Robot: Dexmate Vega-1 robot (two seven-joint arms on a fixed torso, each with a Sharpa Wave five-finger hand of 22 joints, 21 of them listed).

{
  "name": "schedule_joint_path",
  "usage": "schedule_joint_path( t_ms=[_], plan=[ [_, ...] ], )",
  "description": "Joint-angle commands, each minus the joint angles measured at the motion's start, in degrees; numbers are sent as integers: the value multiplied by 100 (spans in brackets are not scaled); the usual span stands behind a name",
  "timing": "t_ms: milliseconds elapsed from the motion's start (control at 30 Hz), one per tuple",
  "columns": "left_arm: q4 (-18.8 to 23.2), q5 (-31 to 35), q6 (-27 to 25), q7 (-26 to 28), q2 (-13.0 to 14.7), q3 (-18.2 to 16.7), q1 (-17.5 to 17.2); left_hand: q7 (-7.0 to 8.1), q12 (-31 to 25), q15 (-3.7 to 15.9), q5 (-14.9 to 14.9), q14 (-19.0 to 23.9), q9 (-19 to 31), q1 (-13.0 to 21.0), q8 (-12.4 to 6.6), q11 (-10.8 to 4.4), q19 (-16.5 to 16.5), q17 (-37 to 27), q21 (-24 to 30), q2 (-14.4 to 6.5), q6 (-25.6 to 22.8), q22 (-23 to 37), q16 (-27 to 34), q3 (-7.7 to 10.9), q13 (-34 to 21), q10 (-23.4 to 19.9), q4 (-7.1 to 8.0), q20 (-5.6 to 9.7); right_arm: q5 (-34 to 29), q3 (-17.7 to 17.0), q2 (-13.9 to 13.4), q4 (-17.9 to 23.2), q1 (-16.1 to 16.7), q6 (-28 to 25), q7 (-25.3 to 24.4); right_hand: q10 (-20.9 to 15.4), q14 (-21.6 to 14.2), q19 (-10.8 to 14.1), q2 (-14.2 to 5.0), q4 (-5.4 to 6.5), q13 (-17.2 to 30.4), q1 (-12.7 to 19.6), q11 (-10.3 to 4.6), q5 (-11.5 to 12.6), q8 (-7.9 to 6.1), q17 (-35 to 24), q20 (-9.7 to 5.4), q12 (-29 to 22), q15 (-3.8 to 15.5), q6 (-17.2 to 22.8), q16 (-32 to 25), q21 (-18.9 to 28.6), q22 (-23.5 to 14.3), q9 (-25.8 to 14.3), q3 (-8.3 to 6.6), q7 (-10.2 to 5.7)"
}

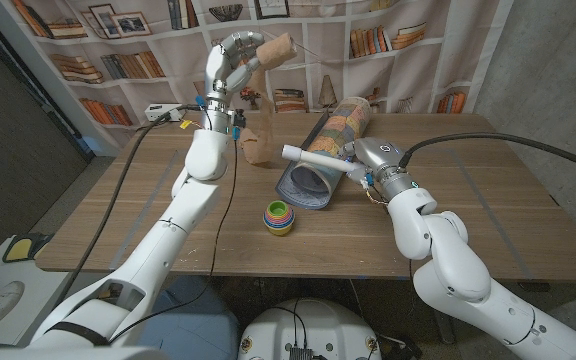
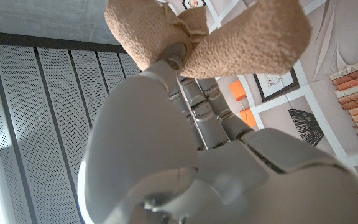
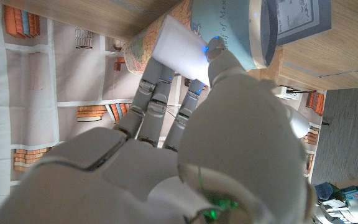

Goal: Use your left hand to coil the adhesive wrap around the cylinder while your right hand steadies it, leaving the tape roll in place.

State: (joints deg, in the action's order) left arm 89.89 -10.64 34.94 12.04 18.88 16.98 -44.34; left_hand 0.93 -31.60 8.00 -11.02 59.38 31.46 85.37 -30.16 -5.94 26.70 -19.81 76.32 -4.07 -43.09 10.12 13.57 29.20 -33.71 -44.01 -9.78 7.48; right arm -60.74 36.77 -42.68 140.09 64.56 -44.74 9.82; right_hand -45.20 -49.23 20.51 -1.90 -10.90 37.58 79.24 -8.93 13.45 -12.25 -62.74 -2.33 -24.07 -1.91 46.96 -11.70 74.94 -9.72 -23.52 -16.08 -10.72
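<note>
Tape roll point(image 1: 276, 48) gripped high in left hand point(image 1: 236, 52) above table's point(image 1: 488, 200) far left, wrap point(image 1: 257, 146) hanging slack, short of white cylinder point(image 1: 313, 157), which right hand point(image 1: 371, 157) grasps mid-table to steady it for coiling.

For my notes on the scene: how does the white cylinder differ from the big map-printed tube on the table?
The white cylinder is slim and plain white; the map-printed tube is much wider and colourful. The right hand grips the white cylinder above the table, while the map-printed tube lies on the table untouched. Both are long, round and roughly horizontal.
</note>
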Motion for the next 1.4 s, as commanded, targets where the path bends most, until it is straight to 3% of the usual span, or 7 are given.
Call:
schedule_joint_path(
  t_ms=[33, 433, 533, 1400],
  plan=[
    [71, -117, 46, -56, -40, 53, -36, 23, -45, 424, -10, 449, 17, 56, -30, -38, -24, -29, 50, 0, -46, 18, 4, -27, -11, -24, 11, -14, 316, 28, -83, 11, -81, 66, -176, -315, -890, -21, -44, 172, 20, 19, -258, 35, 10, -38, -464, -46, 1568, 31, -32, 44, -21, -28, -662, 20],
    [268, -279, 130, -83, 3, 24, -127, 17, -54, 422, -10, 452, 10, 59, -32, -30, -43, -39, 57, -9, -48, 17, -2, -30, -18, -14, 13, -8, 680, 107, -85, 15, -183, 150, -384, -319, -891, -15, -40, 174, 17, 15, -254, 37, 8, -39, -455, -43, 1568, 39, -29, 51, -22, -28, -666, 49],
    [319, -316, 140, -81, 22, 12, -149, 24, -57, 422, -9, 450, 13, 58, -35, -30, -48, -41, 63, -11, -50, 18, -6, -32, -20, -12, 14, -8, 672, 188, -63, -5, -235, 148, -393, -348, -917, -7, -55, 180, 7, 11, -245, 39, 8, -43, -443, -49, 1569, 46, -41, 55, -22, -26, -671, 124],
    [601, -477, 451, -7, 172, 40, -291, 26, -72, 428, -10, 448, 8, 62, -42, -26, -84, -62, 89, -27, -40, 18, -25, -42, -15, 3, 13, -1, 387, 587, 154, -162, -545, 52, -63, -329, -924, 8, -42, 169, 15, 15, -248, 34, 36, -47, -419, -43, 1568, 3, -38, 61, -20, -10, -680, 129]
  ],
)
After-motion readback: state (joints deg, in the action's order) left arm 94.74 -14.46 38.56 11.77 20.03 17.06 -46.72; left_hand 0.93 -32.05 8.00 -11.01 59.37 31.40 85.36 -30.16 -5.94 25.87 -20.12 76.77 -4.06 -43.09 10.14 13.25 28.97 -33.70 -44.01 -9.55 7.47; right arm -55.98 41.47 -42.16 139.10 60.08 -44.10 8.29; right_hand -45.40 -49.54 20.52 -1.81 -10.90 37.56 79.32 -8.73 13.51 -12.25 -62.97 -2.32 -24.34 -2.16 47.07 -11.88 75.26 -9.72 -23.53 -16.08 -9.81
